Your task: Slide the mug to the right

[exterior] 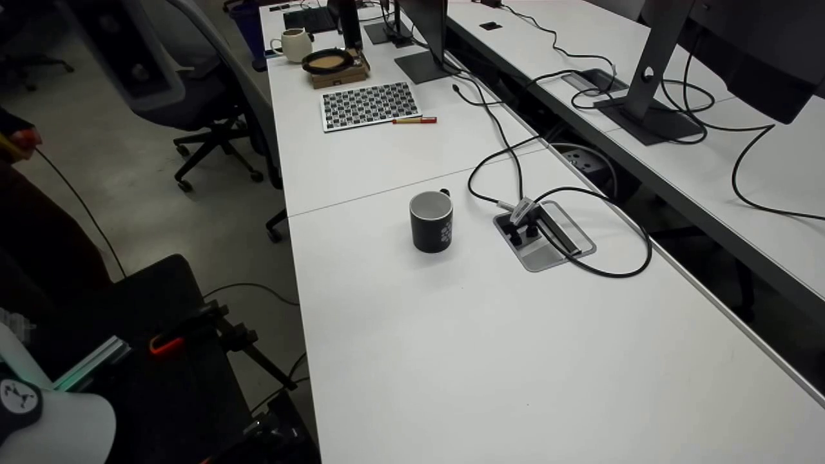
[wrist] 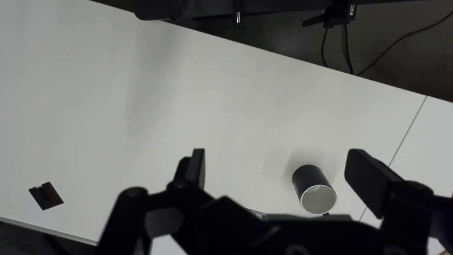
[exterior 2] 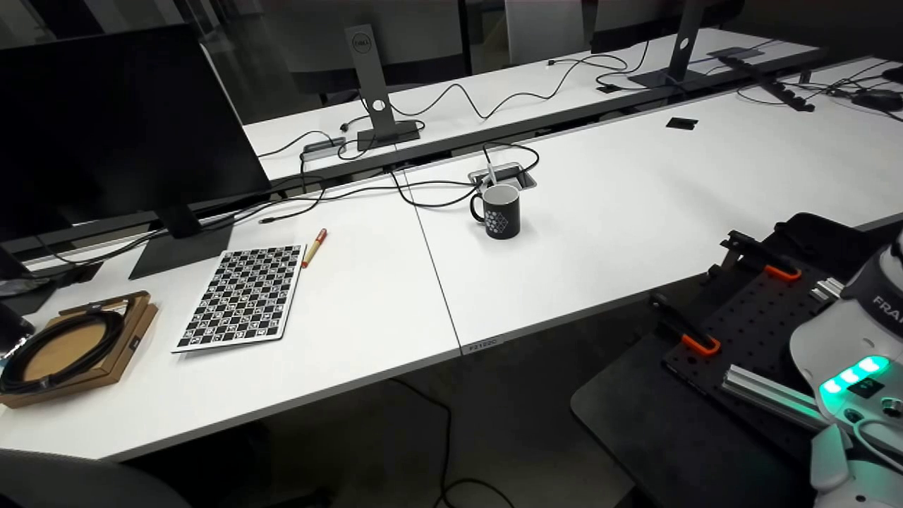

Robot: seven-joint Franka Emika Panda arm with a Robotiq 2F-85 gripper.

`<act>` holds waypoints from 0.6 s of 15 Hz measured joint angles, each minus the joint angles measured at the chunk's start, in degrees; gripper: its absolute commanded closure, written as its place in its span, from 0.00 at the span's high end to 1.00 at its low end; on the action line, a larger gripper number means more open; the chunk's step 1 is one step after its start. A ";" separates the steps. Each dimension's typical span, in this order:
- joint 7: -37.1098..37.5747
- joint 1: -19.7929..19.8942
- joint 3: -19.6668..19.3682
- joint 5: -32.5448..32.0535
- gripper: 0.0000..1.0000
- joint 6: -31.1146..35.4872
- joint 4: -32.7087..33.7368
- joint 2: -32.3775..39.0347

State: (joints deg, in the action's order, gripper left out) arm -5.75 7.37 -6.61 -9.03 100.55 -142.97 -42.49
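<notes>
The mug is a dark grey-black cylinder with a paler inside, standing upright on the white table. It shows in an exterior view [exterior: 430,232], and in an exterior view [exterior 2: 501,217] with its loop handle and a pale printed pattern. In the wrist view the mug [wrist: 308,179] lies between the two fingers, nearer the right-hand finger, and well below them. Its handle is mostly hidden there behind the gripper body. My gripper [wrist: 276,156] is open and empty, above the table and apart from the mug. The gripper shows dark near the top-left corner of the first exterior view, and not in the second.
A recessed socket box [exterior: 544,235] with black cables [exterior: 606,274] sits close to the mug. A checkered board [exterior 2: 247,296], a red-yellow pen [exterior 2: 314,248], a cardboard box [exterior 2: 134,331] and a monitor [exterior 2: 127,134] stand further along. The table's edge [exterior 2: 564,310] faces the robot base [exterior 2: 846,339].
</notes>
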 measured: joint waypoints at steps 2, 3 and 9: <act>3.82 -0.40 2.05 0.02 1.00 2.45 -1.14 0.21; 5.75 -0.48 3.11 0.01 1.00 4.45 -1.87 0.44; 10.30 -1.01 7.64 -0.38 1.00 9.22 -5.12 3.97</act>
State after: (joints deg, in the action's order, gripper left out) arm 4.55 6.36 1.03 -9.41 109.77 -148.09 -38.52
